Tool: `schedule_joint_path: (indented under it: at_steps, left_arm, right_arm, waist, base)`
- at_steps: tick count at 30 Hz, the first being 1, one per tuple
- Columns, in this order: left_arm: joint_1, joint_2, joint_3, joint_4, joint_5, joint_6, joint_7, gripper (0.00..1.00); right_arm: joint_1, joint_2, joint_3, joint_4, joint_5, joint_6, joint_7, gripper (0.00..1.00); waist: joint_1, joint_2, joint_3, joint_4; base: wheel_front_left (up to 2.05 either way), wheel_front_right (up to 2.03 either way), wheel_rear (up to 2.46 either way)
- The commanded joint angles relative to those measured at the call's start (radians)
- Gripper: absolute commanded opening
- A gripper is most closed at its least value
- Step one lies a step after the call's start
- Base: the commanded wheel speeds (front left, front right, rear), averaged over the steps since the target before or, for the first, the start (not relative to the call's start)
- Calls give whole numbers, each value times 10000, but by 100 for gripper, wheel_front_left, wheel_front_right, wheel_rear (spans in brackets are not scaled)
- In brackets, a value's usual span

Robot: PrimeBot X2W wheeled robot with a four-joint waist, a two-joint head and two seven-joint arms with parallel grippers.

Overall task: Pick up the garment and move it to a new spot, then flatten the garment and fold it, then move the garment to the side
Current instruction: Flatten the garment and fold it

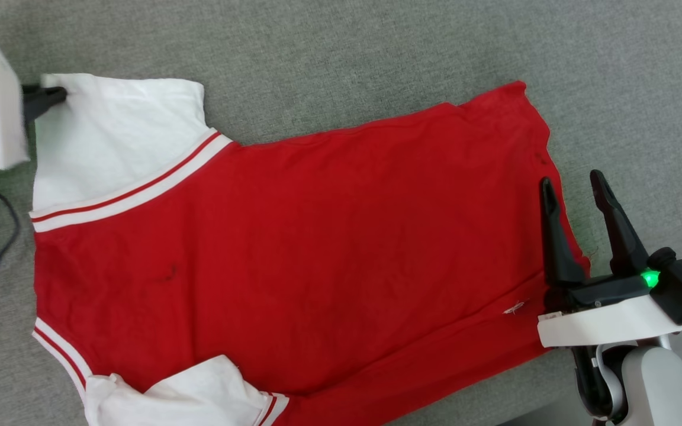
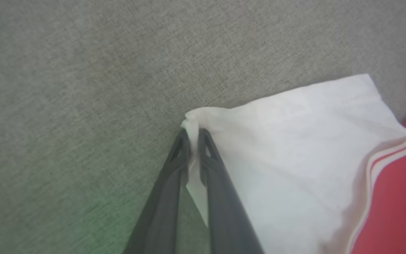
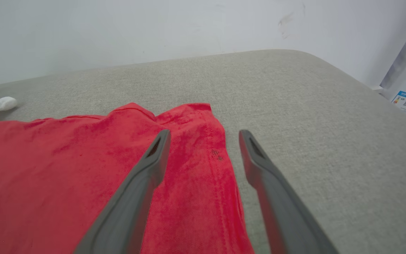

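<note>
On the grey cushion, left gripper pinches the garment.

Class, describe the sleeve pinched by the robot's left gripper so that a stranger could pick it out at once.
On the grey fabric surface lies a red jersey T-shirt. Its white short sleeve at the head view's upper left is the one. Unlike the crumpled other sleeve, it lies spread flat, its corner pinched by the left gripper.

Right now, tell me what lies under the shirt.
The shirt lies spread on the grey fabric surface, which shows beside it. Anything between them is covered.
</note>
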Motion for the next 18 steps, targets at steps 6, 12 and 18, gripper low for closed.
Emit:
schedule_joint_path:
  at_steps: [6, 12, 18]
  left_arm:
    - [429, -262, -417, 72, 2, -16, -1641, 0]
    - [561, -217, -762, -455, 39, -14, -3133, 0]
    - [808, 122, -1273, -1529, 101, -15, -4221, 0]
  right_arm:
    - [-168, 30, -189, -32, -305, -4, 50, 100]
    - [-124, -143, -293, -147, -751, -6, 680, 100]
    - [-600, -1407, -101, -311, -733, -4, 3412, 100]
  waist:
    - [-1, 0, -583, 279]
    - [-1, 0, -1226, 692]
    - [-1, 0, -1721, 1302]
  base:
    - [0, 0, 0]
    - [0, 0, 0]
    - [0, 0, 0]
